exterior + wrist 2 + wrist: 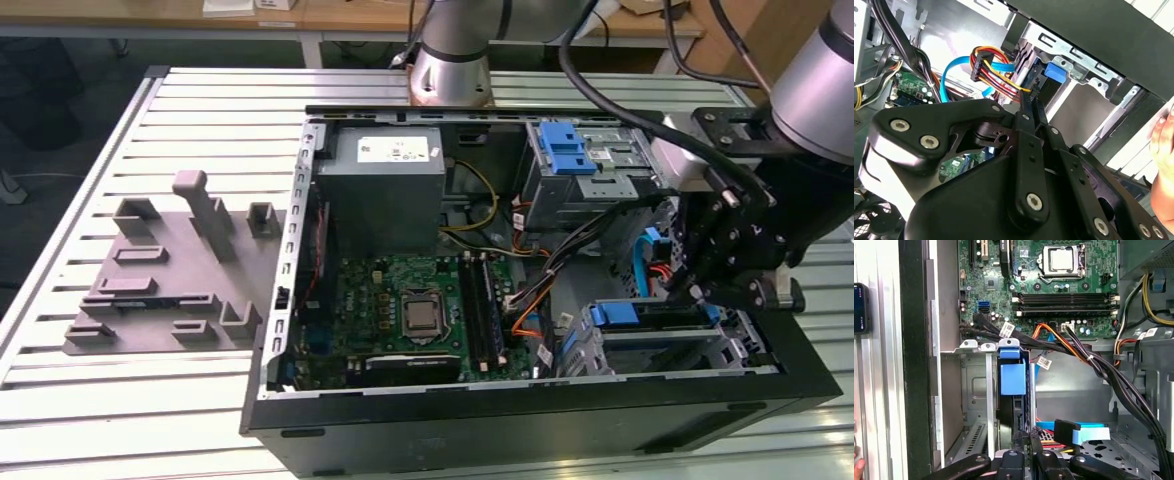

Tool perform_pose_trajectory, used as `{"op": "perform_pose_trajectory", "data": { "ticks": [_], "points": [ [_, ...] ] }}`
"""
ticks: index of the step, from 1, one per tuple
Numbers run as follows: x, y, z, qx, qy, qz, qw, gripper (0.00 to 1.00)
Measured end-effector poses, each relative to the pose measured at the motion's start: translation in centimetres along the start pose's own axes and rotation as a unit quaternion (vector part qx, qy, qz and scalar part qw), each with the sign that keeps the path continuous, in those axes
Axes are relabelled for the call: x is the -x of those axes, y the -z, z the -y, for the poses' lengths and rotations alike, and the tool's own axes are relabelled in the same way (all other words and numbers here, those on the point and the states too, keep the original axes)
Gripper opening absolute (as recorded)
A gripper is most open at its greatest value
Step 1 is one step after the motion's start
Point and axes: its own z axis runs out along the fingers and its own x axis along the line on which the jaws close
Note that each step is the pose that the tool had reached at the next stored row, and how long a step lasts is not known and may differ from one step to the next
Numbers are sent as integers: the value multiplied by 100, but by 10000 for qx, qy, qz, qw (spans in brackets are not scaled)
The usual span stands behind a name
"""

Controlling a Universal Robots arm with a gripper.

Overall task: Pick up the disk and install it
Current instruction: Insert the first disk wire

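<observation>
A robotics lab: an open computer case lies on a slatted aluminium tabletop; a grey fixture plate sits beside it; wooden desks stand behind

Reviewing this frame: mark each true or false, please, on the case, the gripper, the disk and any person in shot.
1. The computer case is open, with the motherboard exposed. True.
2. The gripper hovers over the grey fixture. False: it is at the drive cage, at the case's end on the exterior view's right.
3. The disk lies flat outside the case. False: it stands on edge in the drive cage.
4. A hand shows beside the case. True.
</observation>
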Motion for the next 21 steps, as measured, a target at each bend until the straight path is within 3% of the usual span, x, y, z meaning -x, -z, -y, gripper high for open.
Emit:
{"op": "perform_pose_trajectory", "data": {
  "ticks": [21],
  "points": [
    [-23,-34,27,55,-1,-2,10000,16]
  ]
}}
